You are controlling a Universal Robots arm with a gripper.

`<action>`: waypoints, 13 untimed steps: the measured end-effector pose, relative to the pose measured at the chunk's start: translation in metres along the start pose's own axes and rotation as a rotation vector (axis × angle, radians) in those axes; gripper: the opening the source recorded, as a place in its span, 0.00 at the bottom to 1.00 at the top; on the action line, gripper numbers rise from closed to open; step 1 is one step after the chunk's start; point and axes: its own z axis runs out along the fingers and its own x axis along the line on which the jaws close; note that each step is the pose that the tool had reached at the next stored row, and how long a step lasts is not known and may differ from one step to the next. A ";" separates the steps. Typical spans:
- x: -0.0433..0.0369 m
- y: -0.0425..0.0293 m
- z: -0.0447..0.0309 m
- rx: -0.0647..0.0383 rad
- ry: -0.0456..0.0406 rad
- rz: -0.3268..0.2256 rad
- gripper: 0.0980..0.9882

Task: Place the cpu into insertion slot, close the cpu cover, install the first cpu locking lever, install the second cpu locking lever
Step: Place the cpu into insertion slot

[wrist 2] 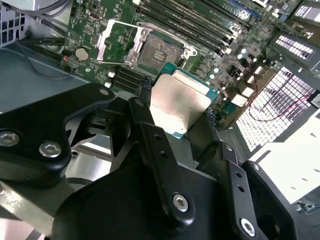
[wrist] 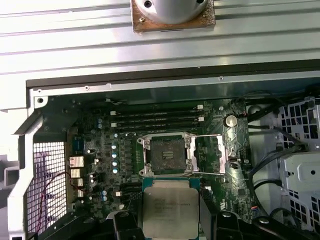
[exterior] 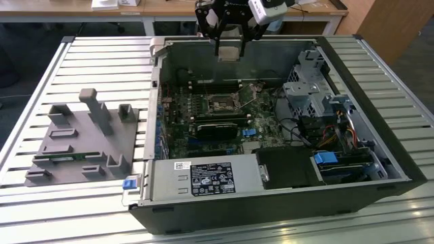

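A: Where is the cpu point(exterior: 229, 51)?

B: In the air, held by the tool point(exterior: 229, 54). The exterior view shows it hanging in front of the far wall of the open computer case point(exterior: 271, 213). The case lies on its side on the slatted metal surface point(exterior: 101, 56).

A: And the grip?

B: Clamped on the chip. In the second wrist view the two black fingers point(wrist 2: 149, 125) press on opposite edges. The pale metallic face is turned towards the camera, with a teal border showing round it.

A: Is the insertion slot point(wrist: 167, 157) free?

B: Yes. In the first wrist view its dark centre lies bare inside a silvery frame on the green board point(wrist: 95, 125). The cpu cover point(wrist: 212, 155) is swung open and lies just beside the slot, with green board showing through its square window.

A: How do chip and slot stand to one another?

B: Apart: the chip is above the board and touches nothing but the fingers. In the first wrist view it sits near one edge of the slot, and the long black memory slots point(wrist: 155, 117) run along the opposite edge.

A: Anything else on the surface?

B: A grey block point(exterior: 81, 137) with posts and pockets stands to the exterior view's left of the case, close by. Inside the case, a silver power supply box point(exterior: 203, 178) sits against the near wall.
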 end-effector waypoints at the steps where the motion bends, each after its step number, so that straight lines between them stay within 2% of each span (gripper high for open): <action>1: 0.0002 0.0000 0.0000 0.000 -0.0006 0.007 0.50; 13: 0.0005 -0.0001 0.0006 -0.001 -0.0058 0.065 0.50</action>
